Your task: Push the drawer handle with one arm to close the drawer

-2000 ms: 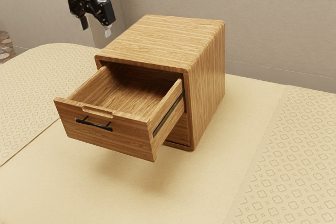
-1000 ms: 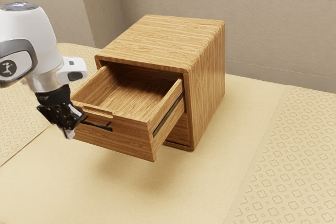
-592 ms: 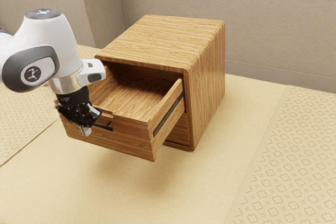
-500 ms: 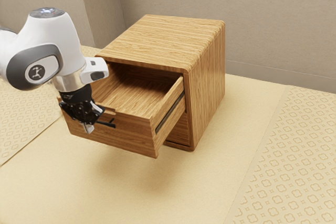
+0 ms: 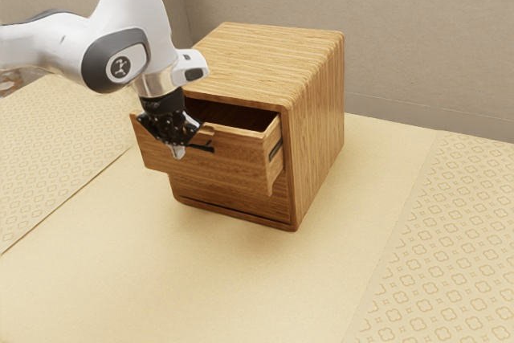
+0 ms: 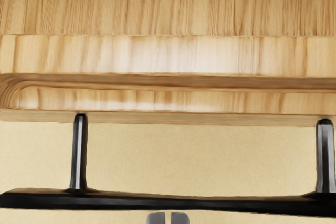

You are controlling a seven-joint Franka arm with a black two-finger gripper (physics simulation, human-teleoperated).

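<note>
Coming in from ten o'clock in the exterior view, my arm [image 5: 52,42] bends down to my gripper [image 5: 178,153], which is closed on nothing, its fingertips side by side. They point toward six o'clock, just beside the outer side of the handle [image 5: 206,149]; I can't tell whether they touch it. From them, the handle's visible end lies at three o'clock. In the wrist view, its dark bar runs between my fingertips and the drawer [image 5: 237,160], joined to the drawer by two posts. The drawer stands part open, its front facing about seven o'clock and its inside showing behind my gripper. A dark rail [image 5: 275,151] lines its side. Farther right, the cabinet [image 5: 317,118] sits on the table [image 5: 385,198], toward two o'clock from my gripper.
</note>
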